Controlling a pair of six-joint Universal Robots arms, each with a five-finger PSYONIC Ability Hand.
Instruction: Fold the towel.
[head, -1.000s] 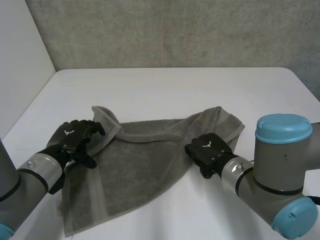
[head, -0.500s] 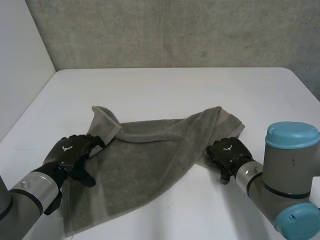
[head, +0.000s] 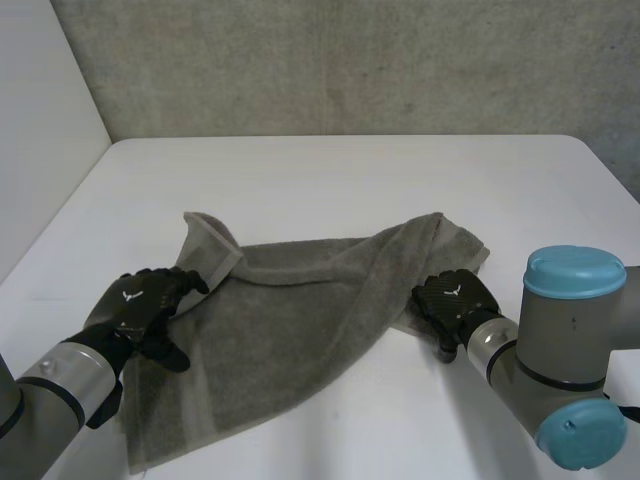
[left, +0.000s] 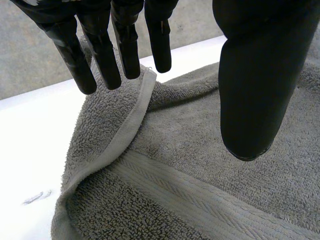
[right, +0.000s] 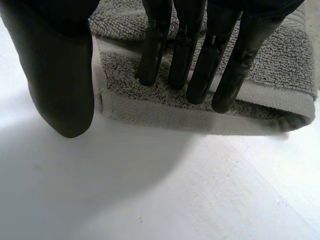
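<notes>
towel (head: 290, 320) left edge partly hidden under left hand (head: 140, 305), rt edge partly under right hand (head: 452, 300)

We see a white table (head: 330, 180) with a matte top and a rounded far-right corner. Behind it stands a grey concrete wall (head: 350, 60), mottled and lightly pitted. On the left side a plain white wall (head: 40, 120) meets the concrete in a straight corner and runs down along the table's edge. The light looks soft and even.
</notes>
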